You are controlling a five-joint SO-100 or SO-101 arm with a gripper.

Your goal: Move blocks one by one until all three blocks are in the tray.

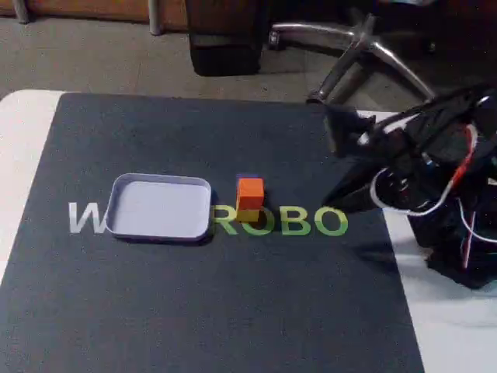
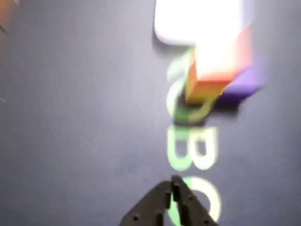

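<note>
An orange block (image 1: 250, 192) sits on top of a yellow block (image 1: 248, 216), just right of the tray (image 1: 124, 221) in the fixed view. A sliver of the purple block (image 1: 247, 179) shows behind them. The tray is pale, shallow and holds nothing. My gripper (image 1: 330, 203) hangs to the right of the stack, well apart from it. The blurred wrist view shows the orange block (image 2: 218, 59) on the yellow block (image 2: 202, 92), the purple block (image 2: 242, 82) beside them and the tray (image 2: 197, 21) beyond. The gripper (image 2: 174, 181) is shut and holds nothing.
A dark mat (image 1: 194, 311) with white and green lettering covers the table. The arm's base and wiring (image 1: 450, 202) stand at the right edge. A chair base (image 1: 365, 47) and a dark bin (image 1: 225, 39) are on the floor behind.
</note>
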